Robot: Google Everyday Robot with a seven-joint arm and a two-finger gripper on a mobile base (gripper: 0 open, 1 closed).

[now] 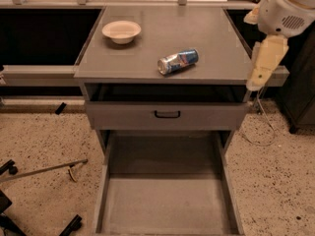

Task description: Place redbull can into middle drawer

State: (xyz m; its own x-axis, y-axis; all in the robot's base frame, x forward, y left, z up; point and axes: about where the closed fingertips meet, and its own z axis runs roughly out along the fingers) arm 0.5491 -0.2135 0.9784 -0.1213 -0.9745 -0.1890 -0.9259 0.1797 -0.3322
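Observation:
The redbull can (178,61) lies on its side on the grey cabinet top (147,58), right of centre, blue and silver with a shiny end facing front left. The middle drawer (162,203) is pulled out wide at the bottom of the view, and its bare grey floor holds nothing. My gripper (256,81) hangs from the white arm housing (285,9) just off the cabinet top's right edge. It is to the right of the can, does not touch it and holds nothing that I can see.
A cream bowl (121,31) stands at the back left of the top. A closed grey drawer front with a black handle (167,114) sits above the open drawer. A metal rod (44,170) and black casters (7,168) lie on the speckled floor at left. A cable (266,127) runs at right.

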